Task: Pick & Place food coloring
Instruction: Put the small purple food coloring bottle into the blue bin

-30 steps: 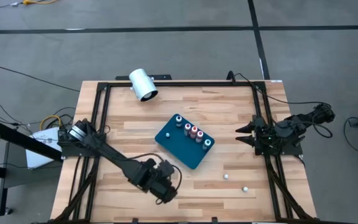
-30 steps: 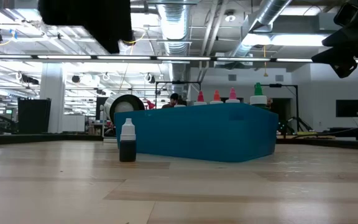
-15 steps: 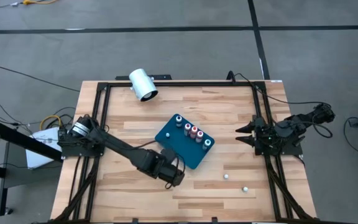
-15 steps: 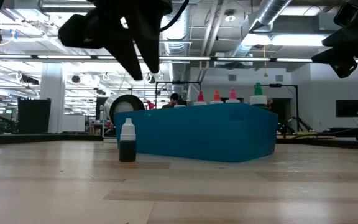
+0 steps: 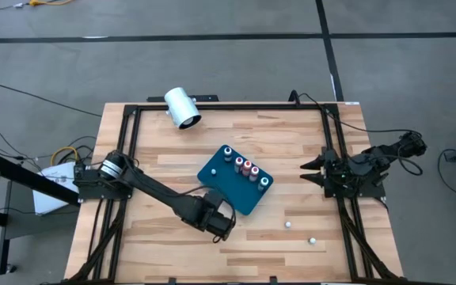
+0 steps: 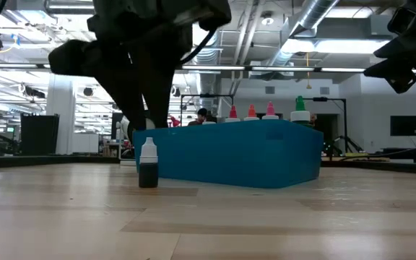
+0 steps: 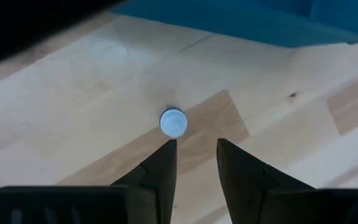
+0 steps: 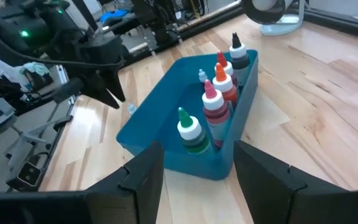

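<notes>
A pale wooden table (image 5: 165, 166) framed in black rails stood on a grey floor, with a big workshop hall behind it. My left gripper (image 7: 194, 152) hung over the table's near middle, just off the near edge of the teal tray (image 5: 229, 195), its two fingers parted a little and holding nothing. Directly below and just ahead of the fingertips stood one loose food coloring bottle (image 7: 173, 122), upright on the wood, white cap up; from table height it showed a dark body (image 6: 148, 165) and stood apart from the tray's wall (image 6: 230, 155).

Inside the tray, six more bottles stood upright, most in a row along its far side: one dark-topped (image 8: 237, 46), one small pale one (image 8: 202, 76), three with red, orange and pink tops (image 8: 221, 74), (image 8: 211, 99) and one green-topped (image 8: 188, 127).

Two small white caps (image 5: 288, 224), (image 5: 311, 239) lay on the wood toward the table's near right corner. A white cylinder (image 5: 182, 108) lay on its side at the far edge.

My right gripper (image 5: 311, 172) waited at the right edge of the table, fingers spread wide and empty, pointing toward the tray.
</notes>
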### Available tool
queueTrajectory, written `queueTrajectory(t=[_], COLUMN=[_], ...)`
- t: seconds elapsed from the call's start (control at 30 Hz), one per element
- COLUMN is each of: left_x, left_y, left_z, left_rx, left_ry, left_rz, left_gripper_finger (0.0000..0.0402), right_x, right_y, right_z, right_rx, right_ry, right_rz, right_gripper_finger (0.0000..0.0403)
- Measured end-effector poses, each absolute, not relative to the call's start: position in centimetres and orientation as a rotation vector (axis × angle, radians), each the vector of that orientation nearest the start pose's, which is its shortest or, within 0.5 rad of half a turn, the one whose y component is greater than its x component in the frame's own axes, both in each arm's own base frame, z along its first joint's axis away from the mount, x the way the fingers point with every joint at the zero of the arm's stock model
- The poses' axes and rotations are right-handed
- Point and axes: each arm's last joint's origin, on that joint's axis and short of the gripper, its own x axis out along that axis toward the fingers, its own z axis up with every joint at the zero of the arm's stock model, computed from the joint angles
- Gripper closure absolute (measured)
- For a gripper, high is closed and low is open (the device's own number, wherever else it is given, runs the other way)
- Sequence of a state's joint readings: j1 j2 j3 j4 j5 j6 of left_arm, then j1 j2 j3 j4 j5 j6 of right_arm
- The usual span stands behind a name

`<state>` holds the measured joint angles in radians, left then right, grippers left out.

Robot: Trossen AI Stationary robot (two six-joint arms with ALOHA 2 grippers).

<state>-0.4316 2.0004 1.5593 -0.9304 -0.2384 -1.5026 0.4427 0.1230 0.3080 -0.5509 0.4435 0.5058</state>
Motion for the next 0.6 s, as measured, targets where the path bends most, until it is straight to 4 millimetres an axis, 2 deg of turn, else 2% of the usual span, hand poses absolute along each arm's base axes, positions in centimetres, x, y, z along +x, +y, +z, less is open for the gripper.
queueTrajectory(t=[0.37, 0.6], left_x=[36.1, 36.7], left_y=[-15.7, -15.7], left_z=[18.8, 16.9], left_rx=[-0.777, -0.764], left_ry=[1.101, 1.159], left_rz=[0.864, 0.869], left_gripper_finger=[0.0297, 0.0297], right_x=[7.4, 7.4], right_y=[2.1, 2.1], right_z=[20.7, 20.7], right_rx=[0.349, 0.35], right_ry=[0.319, 0.317], right_rz=[-0.083, -0.083], right_gripper_finger=[0.0221, 0.0218])
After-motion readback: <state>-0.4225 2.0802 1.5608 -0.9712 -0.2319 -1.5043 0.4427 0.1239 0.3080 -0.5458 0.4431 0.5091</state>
